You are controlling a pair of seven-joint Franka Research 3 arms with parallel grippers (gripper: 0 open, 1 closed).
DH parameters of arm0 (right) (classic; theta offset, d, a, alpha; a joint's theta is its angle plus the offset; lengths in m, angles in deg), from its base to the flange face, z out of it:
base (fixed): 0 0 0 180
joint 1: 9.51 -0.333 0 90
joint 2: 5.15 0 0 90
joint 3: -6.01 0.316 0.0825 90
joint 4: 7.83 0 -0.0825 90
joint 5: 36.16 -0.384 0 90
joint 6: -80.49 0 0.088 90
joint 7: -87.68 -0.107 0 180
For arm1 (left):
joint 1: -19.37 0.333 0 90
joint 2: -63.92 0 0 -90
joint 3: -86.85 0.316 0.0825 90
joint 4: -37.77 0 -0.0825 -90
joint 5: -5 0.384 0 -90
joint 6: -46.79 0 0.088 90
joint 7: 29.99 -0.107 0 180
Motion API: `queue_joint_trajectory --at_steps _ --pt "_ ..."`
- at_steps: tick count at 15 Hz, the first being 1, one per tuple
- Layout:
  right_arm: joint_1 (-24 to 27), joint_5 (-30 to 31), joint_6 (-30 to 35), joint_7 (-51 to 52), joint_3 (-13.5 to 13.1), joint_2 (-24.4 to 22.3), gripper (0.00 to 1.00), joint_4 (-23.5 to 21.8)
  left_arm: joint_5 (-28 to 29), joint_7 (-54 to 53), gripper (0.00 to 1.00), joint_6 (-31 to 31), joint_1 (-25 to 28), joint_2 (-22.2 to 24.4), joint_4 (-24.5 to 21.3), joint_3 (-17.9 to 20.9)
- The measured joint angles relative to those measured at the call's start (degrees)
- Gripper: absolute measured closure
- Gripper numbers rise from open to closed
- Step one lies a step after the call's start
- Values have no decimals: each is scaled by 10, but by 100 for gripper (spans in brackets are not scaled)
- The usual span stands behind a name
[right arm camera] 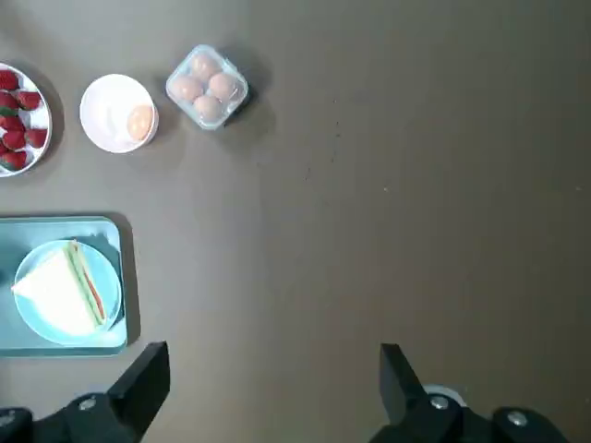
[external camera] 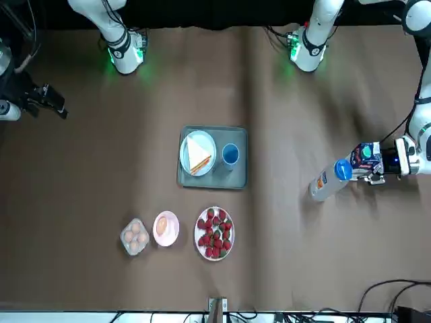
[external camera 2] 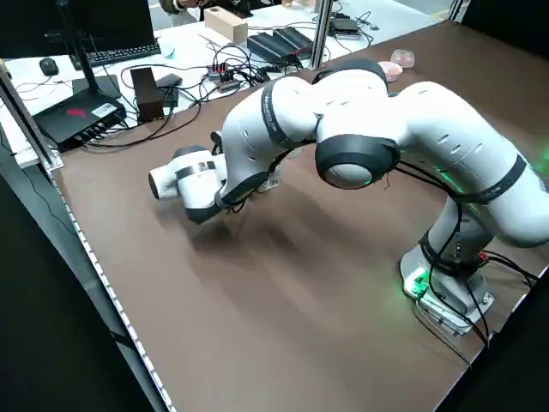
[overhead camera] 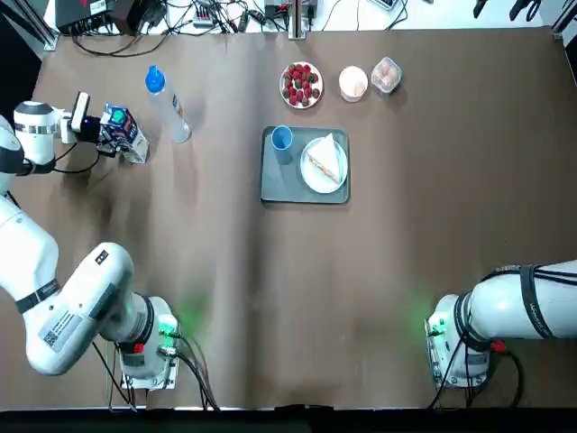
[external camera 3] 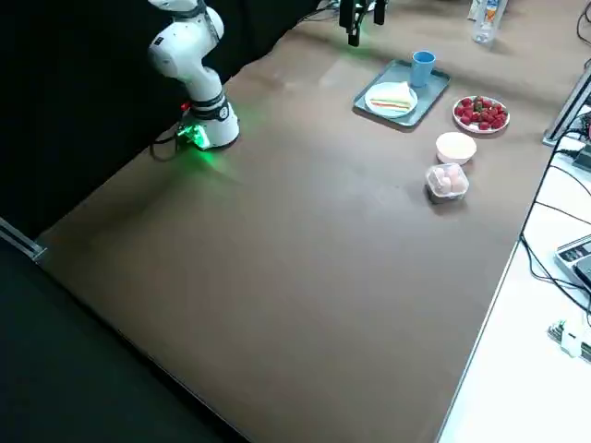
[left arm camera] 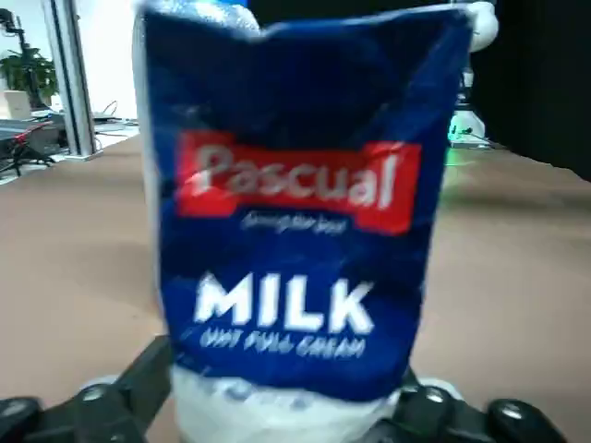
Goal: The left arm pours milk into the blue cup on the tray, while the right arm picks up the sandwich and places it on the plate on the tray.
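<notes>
Squeeze likely weighty, yielding milk (left arm camera: 286, 249) gently at its sides, with left gripper (left arm camera: 282, 367) opening around it beside the bottle (overhead camera: 169, 106) and right gripper (right arm camera: 275, 347), fingers apart, right of the tray (overhead camera: 275, 185).

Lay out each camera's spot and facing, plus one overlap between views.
Top: overhead, the robot's way; tray, both arms.
Front: across the table, facing the robot; both arms, gripper at the milk.
Left side: raised at the robot's left, diagonally down; mostly the left arm.
Right side: raised at its right, diagonally down; right arm, tray.
Left wrist: at its own fingers, milk close.
Right wrist: down past open fingers at sandwich and eggs.
Shared: top and front both show the strawberries.
</notes>
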Motion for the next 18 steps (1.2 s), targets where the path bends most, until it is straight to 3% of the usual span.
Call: queue_joint_trajectory --at_steps 1,10,13,18 --pt "2 0 0 0 0 1 0 4 -3 0 1 -2 0 0 0 4" --pt "9 0 15 3 2 14 0 22 -4 -1 1 -21 6 17 47 53" --pt "9 0 16 4 3 14 0 23 -4 -1 1 -19 9 66 56 72" --pt "8 0 31 9 5 15 0 23 7 17 1 -7 -1 181 58 67"
